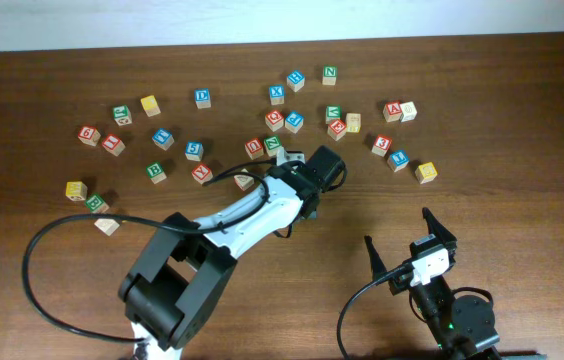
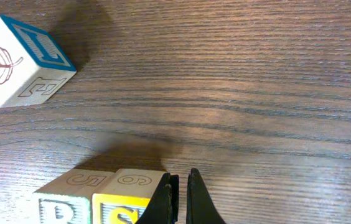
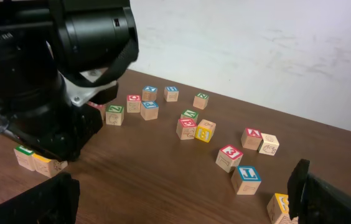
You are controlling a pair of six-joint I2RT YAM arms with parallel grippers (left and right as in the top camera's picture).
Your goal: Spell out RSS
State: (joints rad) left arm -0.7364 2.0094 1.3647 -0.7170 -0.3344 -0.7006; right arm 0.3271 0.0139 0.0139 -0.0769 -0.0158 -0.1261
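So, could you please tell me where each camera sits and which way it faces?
Overhead: above the table, looking down at a slant toward the wall; both arms show.
Left wrist: on the left gripper, looking down along its shut fingers.
Right wrist: on the right gripper, looking across toward the wall; its open fingers show.
Shared: both wrist views catch the yellow S cube.

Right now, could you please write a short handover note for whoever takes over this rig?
Left pincer: shut, empty, right beside the S cube.
Right pincer: open, empty, away from the cubes.
Done: the R cube and the yellow S cube stand side by side, R first.
Left: a second S goes after the first. I cannot tell which of the loose yellow cubes carries it.
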